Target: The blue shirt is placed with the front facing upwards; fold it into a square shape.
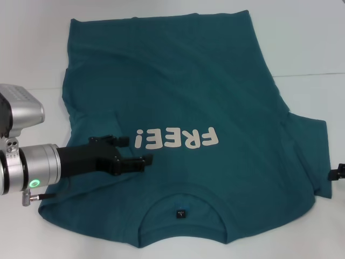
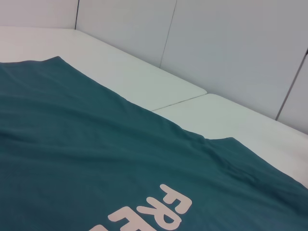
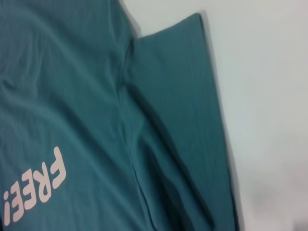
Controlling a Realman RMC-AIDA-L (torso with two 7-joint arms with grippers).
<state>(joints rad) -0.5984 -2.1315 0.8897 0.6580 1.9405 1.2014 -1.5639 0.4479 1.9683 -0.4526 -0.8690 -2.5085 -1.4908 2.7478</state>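
Observation:
The blue shirt [image 1: 183,91] lies spread front up on the white table, its collar and small dark neck label [image 1: 180,214] nearest me and the off-white "FREE!" lettering [image 1: 178,139] across the chest. My left gripper [image 1: 140,150] hovers over the shirt's left chest area, just left of the lettering, open with nothing between its fingers. The left wrist view looks low across the shirt [image 2: 96,159] toward its far hem. At the right edge of the head view, only a small dark part of my right gripper [image 1: 338,172] shows, beside the right sleeve [image 1: 310,151]. That sleeve [image 3: 192,120] lies flat in the right wrist view.
The white table [image 1: 312,48] extends beyond the shirt on the far side and to the right, with a seam line [image 1: 318,74] across it. Grey wall panels [image 2: 231,43] stand behind the table.

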